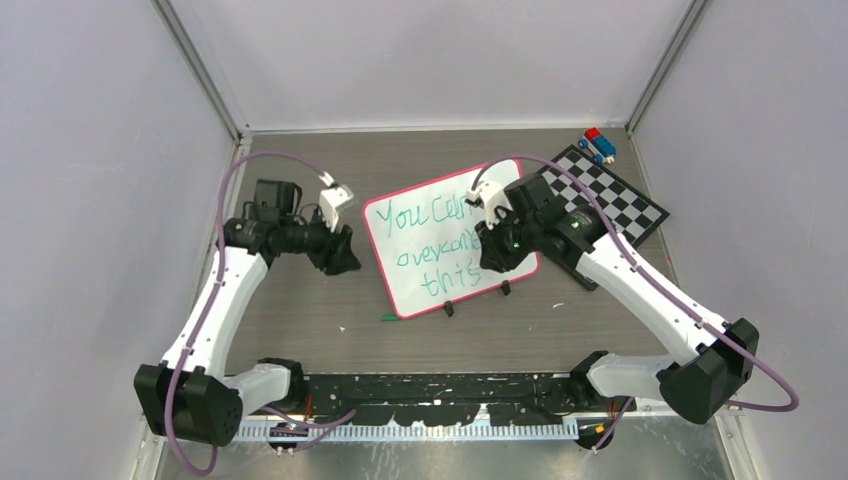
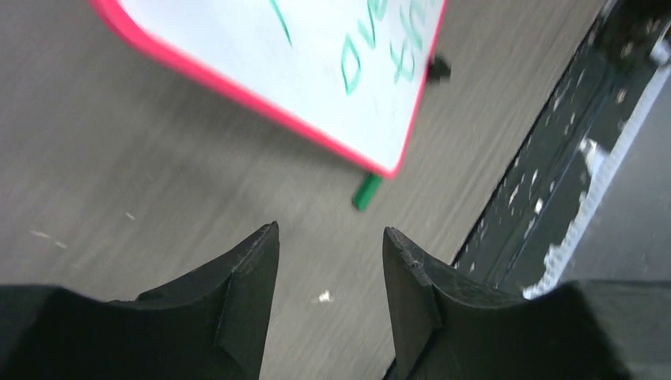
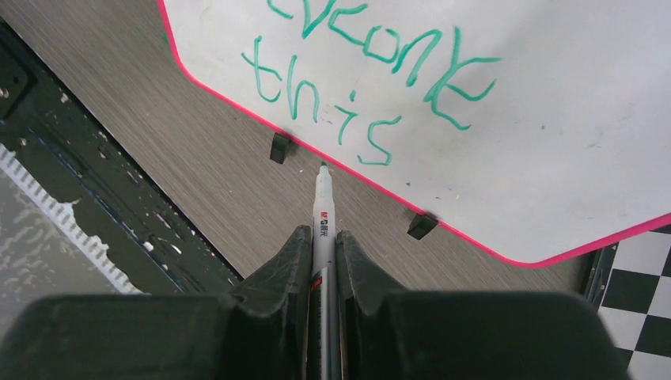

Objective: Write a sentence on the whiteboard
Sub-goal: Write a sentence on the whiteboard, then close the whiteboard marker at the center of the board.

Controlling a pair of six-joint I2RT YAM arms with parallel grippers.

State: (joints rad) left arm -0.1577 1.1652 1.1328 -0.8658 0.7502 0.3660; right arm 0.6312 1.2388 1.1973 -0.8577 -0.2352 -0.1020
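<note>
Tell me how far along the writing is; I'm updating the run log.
Done: the whiteboard carries the sentence "You can overcome this" in green. In hand: the right jaws grip the marker, tip by the board's edge; the left jaws are open, empty. Left: perhaps capping it, if the green piece on the table is its cap.
</note>
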